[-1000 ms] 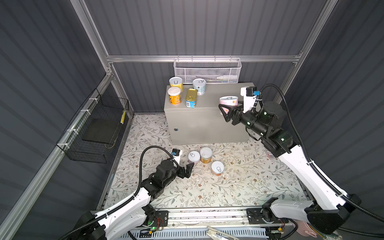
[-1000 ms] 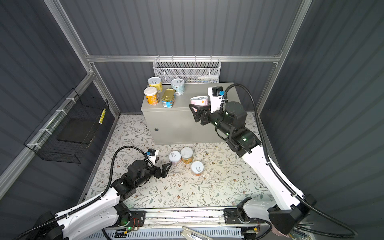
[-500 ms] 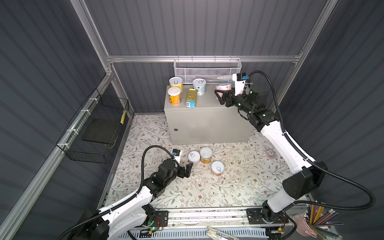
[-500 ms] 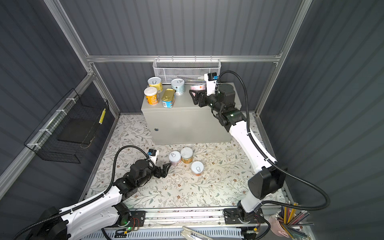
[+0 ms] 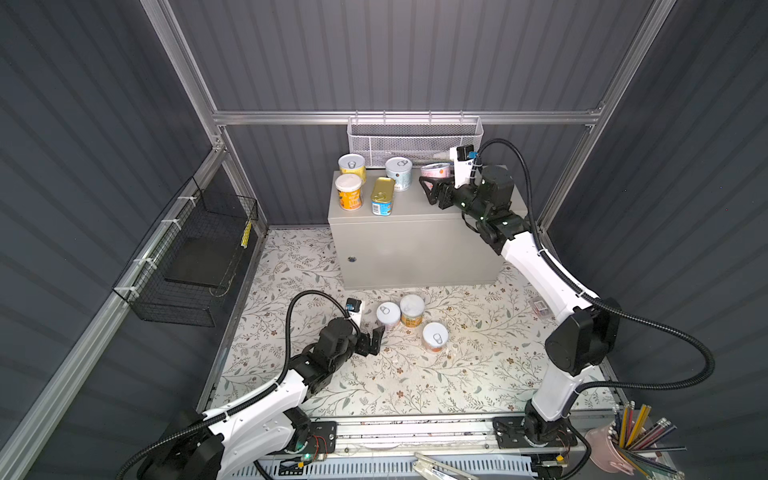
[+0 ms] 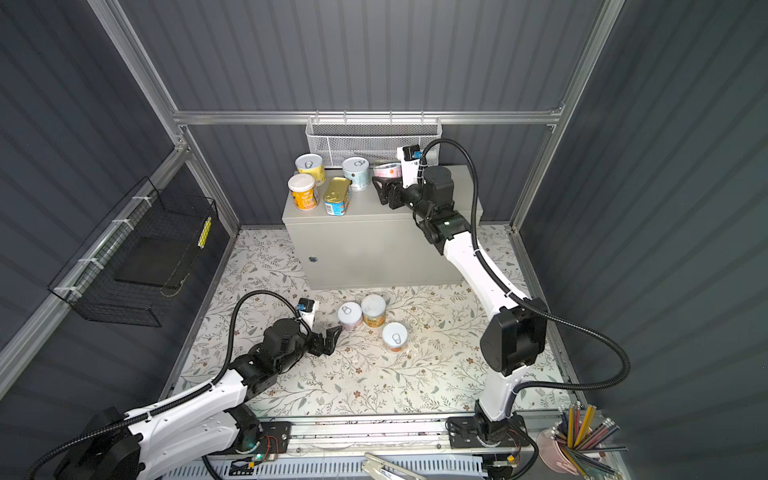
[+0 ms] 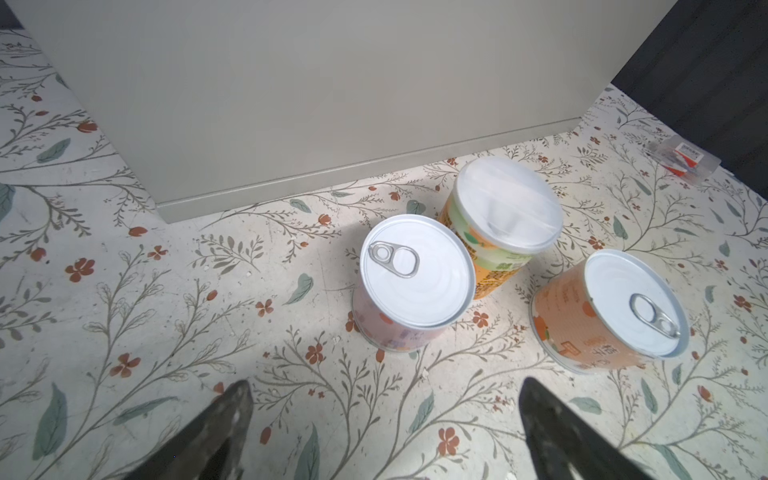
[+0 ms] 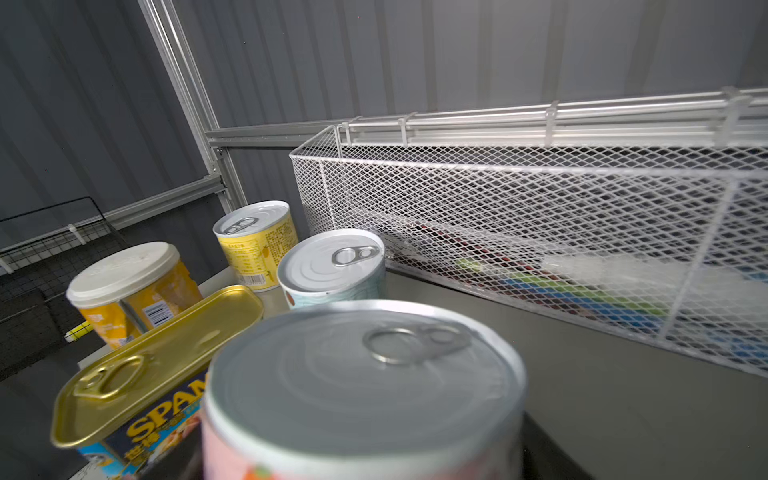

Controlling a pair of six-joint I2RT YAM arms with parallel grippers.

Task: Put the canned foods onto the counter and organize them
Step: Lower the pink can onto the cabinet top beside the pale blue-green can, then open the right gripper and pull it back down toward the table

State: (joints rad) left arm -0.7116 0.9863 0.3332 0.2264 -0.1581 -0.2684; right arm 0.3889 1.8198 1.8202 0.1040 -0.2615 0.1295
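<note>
The counter (image 5: 415,249) is a light-grey cabinet at the back. On its top stand a yellow can (image 5: 352,166), a white-lidded orange can (image 5: 348,192), a gold-topped tin (image 5: 382,195) and a blue can (image 5: 399,172). My right gripper (image 5: 432,188) is shut on a pink can (image 5: 435,170), held upright just right of the blue can; the pink can (image 8: 361,395) hides the fingers in the right wrist view. Three cans stand on the floor: pink (image 7: 415,286), white-lidded orange (image 7: 503,208), orange (image 7: 631,303). My left gripper (image 5: 372,338) is open and empty, a short way before the pink one.
A white mesh basket (image 5: 415,141) hangs right behind the counter top. A black wire basket (image 5: 187,266) hangs on the left wall. A small clear packet (image 5: 540,308) lies on the floral floor at right. A pink cup of pencils (image 5: 623,444) stands at front right.
My right arm has carried the pink can from the counter's front right edge back and left, up beside the blue can. The left arm has barely moved.
</note>
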